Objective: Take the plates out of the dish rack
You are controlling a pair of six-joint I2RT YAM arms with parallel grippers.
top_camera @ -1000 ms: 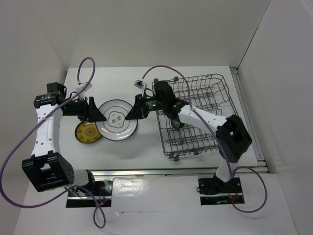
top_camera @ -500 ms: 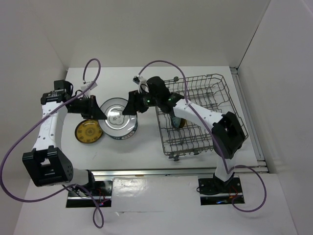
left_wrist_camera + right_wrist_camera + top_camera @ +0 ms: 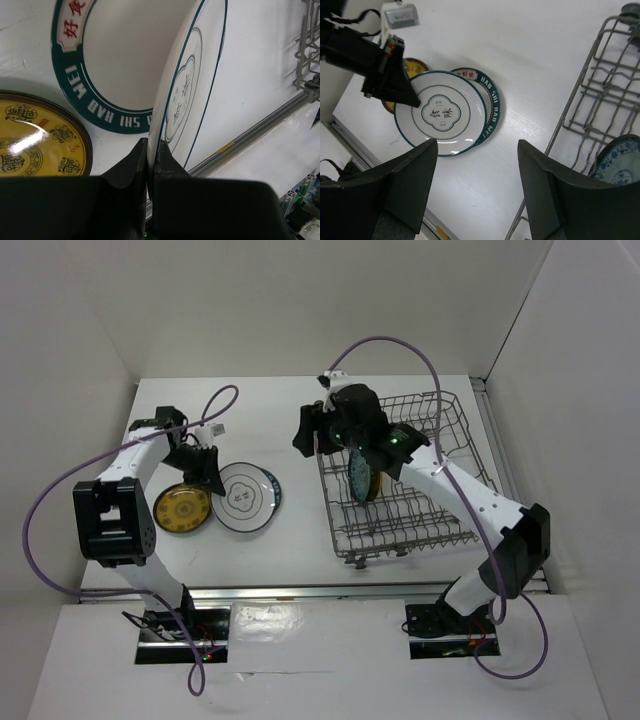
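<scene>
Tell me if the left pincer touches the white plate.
Touching. The left wrist view shows the left pincer clamped on the white plate.

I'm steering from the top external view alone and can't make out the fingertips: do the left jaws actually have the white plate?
Observer: Yes, the left wrist view shows the left jaws shut on the rim of the white plate.
Operator: Anything beneath it?
Observer: A teal-rimmed plate with lettering, partly covered by the white one.
Operator: And the right jaws?
Observer: Open with nothing between them; only bare table shows in the gap.
</scene>
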